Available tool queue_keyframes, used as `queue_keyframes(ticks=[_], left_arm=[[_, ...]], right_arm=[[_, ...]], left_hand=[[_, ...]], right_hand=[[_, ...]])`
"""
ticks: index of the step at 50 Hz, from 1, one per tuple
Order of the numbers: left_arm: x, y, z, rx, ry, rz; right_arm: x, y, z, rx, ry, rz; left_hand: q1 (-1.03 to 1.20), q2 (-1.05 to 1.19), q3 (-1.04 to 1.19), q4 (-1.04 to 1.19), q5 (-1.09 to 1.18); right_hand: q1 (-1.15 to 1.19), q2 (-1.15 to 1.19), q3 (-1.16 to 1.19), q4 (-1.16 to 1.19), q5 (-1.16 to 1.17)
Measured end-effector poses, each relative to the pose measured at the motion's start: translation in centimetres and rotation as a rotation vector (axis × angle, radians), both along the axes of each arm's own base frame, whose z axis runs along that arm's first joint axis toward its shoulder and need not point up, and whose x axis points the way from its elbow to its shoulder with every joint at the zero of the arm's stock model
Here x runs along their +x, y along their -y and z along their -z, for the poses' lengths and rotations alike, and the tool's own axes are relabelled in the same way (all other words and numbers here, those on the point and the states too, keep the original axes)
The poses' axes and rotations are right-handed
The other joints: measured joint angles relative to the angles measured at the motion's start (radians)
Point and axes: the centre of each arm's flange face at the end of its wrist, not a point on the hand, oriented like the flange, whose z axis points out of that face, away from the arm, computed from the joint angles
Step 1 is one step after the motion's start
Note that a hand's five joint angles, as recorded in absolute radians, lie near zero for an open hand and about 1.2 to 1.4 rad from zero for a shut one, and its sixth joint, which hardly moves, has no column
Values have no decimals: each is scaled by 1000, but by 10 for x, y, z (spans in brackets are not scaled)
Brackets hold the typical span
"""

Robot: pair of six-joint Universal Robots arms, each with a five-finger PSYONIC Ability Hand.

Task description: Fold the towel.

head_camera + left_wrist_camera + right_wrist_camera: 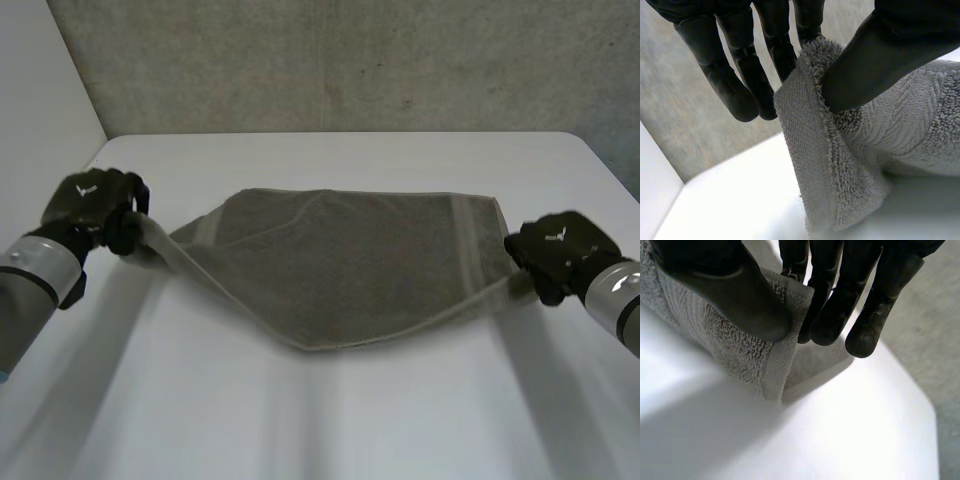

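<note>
Head view: a grey towel [340,265] lies spread across the middle of the white counter [330,420], stretched between the left hand [92,205] at its left corner and the right hand [555,250] at its right corner. Each hand's back bears a white mark [88,188], too small to read.

Left wrist view: the left hand pinches the towel corner between thumb and fingers.

Right wrist view: the right hand pinches its corner likewise, well above the counter.

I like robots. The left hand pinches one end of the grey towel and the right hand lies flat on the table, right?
No. The right wrist view shows the right hand pinching the other end of the towel between thumb and fingers, like the left hand.
</note>
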Motion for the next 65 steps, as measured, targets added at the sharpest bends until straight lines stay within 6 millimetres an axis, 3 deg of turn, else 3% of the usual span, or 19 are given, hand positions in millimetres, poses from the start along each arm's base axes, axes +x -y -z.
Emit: queue_keyframes(ticks=[6, 12, 22, 24, 28, 30, 34, 44, 47, 51, 54, 58, 59, 61, 65], left_arm=[[0, -4, 13, 53, 87, 14], [1, -9, 2, 41, 143, 19], [4, -16, -105, -215, 13, -12], [4, -21, -138, -279, -71, -9], [4, -21, -165, -301, -158, -2], [4, -17, -165, -277, -174, -2], [0, 2, -145, -169, -178, -5], [-23, 57, -43, 105, 65, -52], [-29, 72, -27, 99, 163, -83], [-35, 87, -29, 47, 216, -109], [-41, 102, -56, -62, 196, -130], [-46, 114, -120, -260, 21, -149], [-46, 114, -142, -319, -64, -147], [-43, 112, -186, -429, -252, -127], [-35, 104, -233, -534, -492, -64]], right_arm=[[-3, -2, 7, 52, -35, 16], [-3, -2, -13, -5, -20, 23], [-4, -11, -128, -335, 130, 51], [-5, -19, -154, -358, 177, 51], [-3, -22, -165, -293, 197, 45], [-1, -17, -160, -236, 187, 40], [5, 0, -137, -124, 138, 27], [39, 40, -60, 31, -79, -7], [51, 55, -46, 28, -109, -5], [63, 72, -43, -13, -109, 2], [74, 93, -62, -134, -63, 23], [88, 114, -112, -397, 83, 73], [90, 117, -132, -490, 146, 93], [89, 115, -173, -655, 268, 121], [83, 99, -218, -811, 389, 127]], left_hand=[[0, 0, 0, 0, 0], [0, 0, 0, 0, 0], [0, 0, 0, 0, 0], [0, 0, 0, 0, 0], [0, 0, 1, 0, 0], [0, 0, 1, 0, 0], [0, 0, 1, 0, 0], [1, 5, 1, 0, 0], [4, 5, 2, 0, 0], [4, 5, 2, 0, 0], [4, 5, 2, 0, 0], [4, 5, 2, 0, 0], [4, 5, 2, 0, 0], [4, 5, 2, 0, 0], [4, 5, 2, 0, 0]], right_hand=[[0, 0, 0, 0, 0], [0, 0, 0, 0, 0], [0, 0, 0, 0, 0], [0, 0, 0, 0, 0], [0, 0, 0, 0, 0], [1, 0, 0, 0, 0], [2, 0, 0, 0, 0], [2, 0, 0, 0, 0], [2, 0, 0, 0, 0], [2, 0, 0, 0, 0], [3, 0, 0, 0, 0], [3, 0, 0, 0, 0], [3, 0, 0, 0, 0], [3, 0, 0, 0, 0], [3, 0, 0, 0, 0]])
